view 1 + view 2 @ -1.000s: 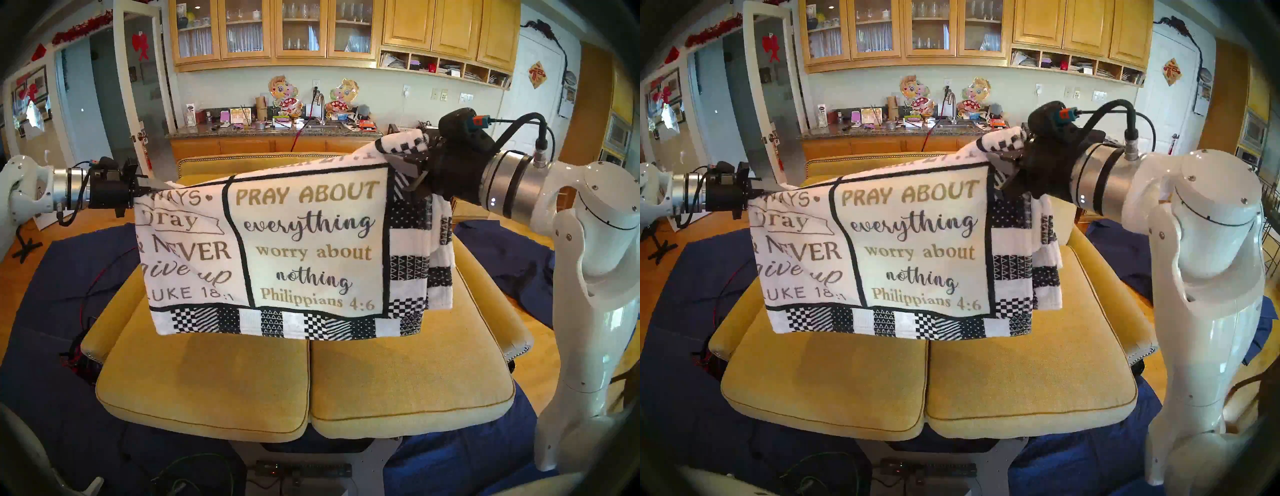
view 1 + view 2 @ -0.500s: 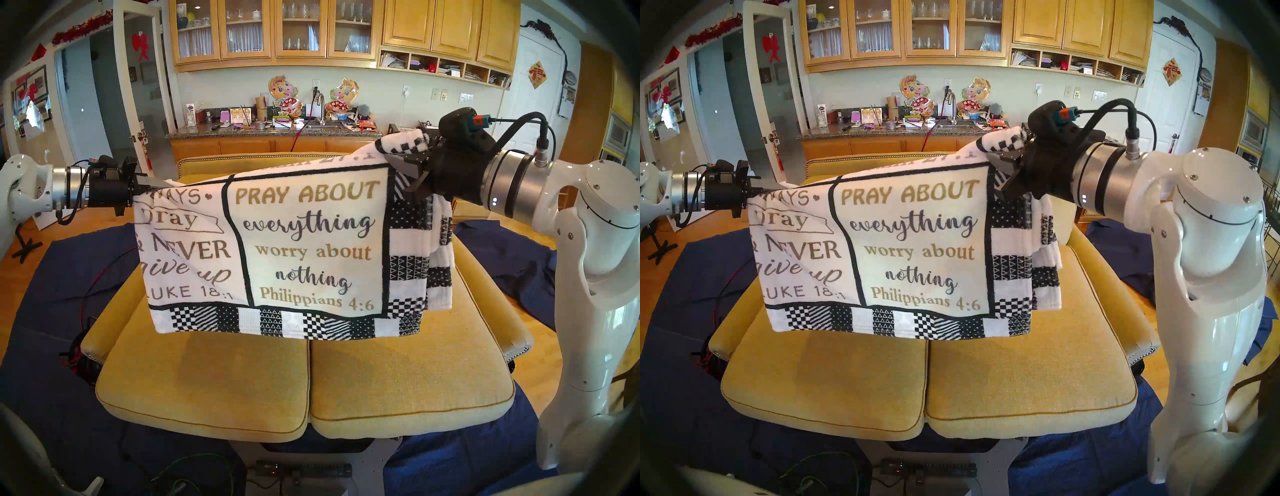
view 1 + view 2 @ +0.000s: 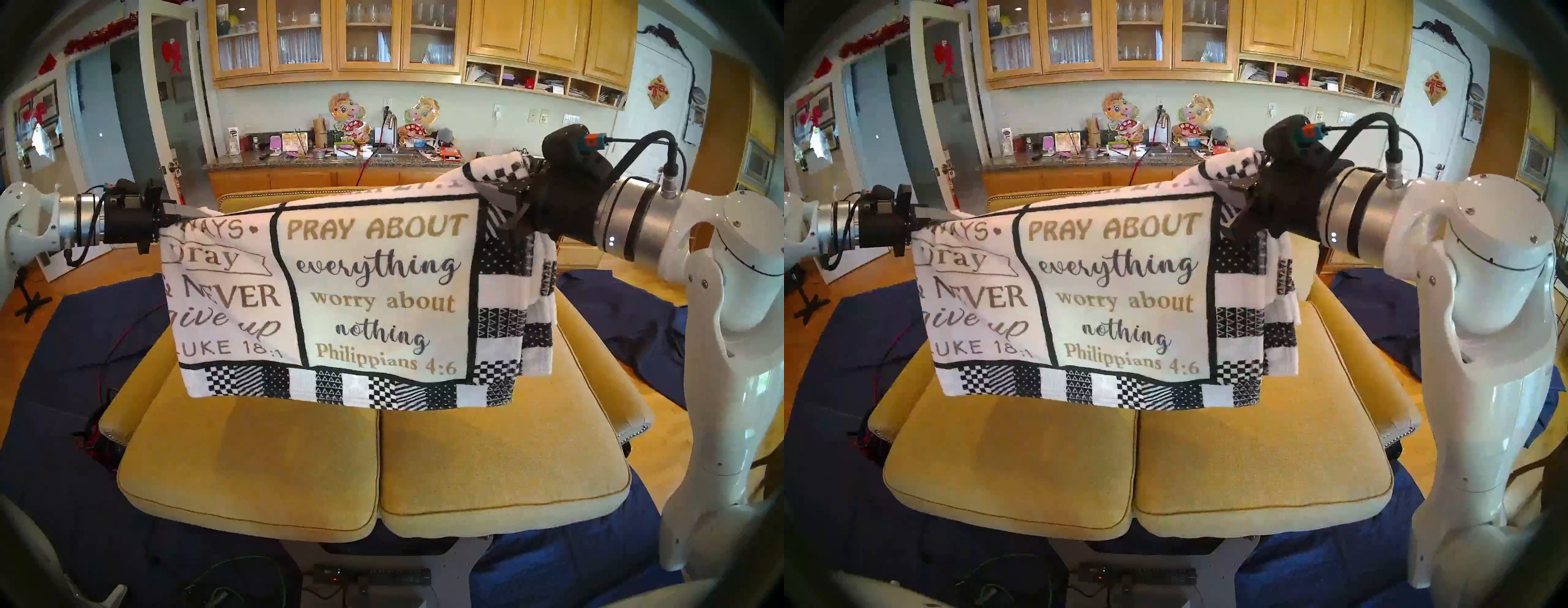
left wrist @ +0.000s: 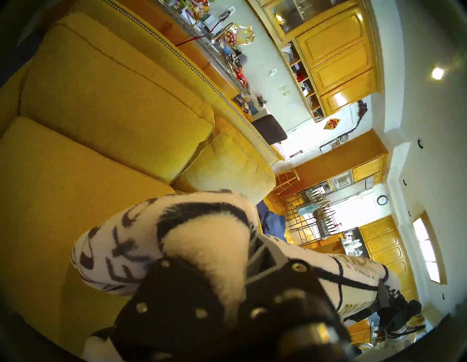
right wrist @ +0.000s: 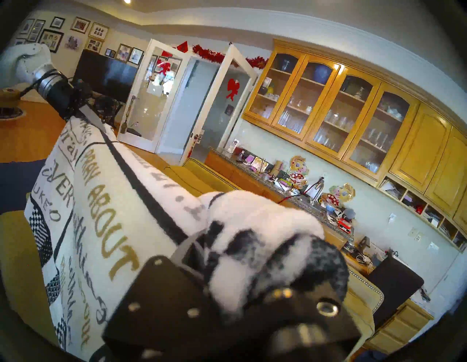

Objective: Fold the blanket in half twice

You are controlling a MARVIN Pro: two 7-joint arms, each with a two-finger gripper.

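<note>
Blanket [image 3: 373, 293] hangs clamped between both end effectors.

Yellow sofa [image 3: 373, 463] sits dead centre, two seat cushions side by side, both bare. Navy cloths [image 3: 63, 339] spread on the wood floor [image 3: 25, 297] at nine and three o'clock, cables [image 3: 237, 581] trailing at six.

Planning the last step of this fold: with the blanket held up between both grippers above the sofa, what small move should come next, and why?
Probably raise both hands a little more and draw them slightly apart, keeping the blanket taut above the sofa. The left gripper and right gripper each pinch an end of its top fold, it hangs already doubled with layers showing at the right edge, and its bottom border clears the bare cushions.
</note>
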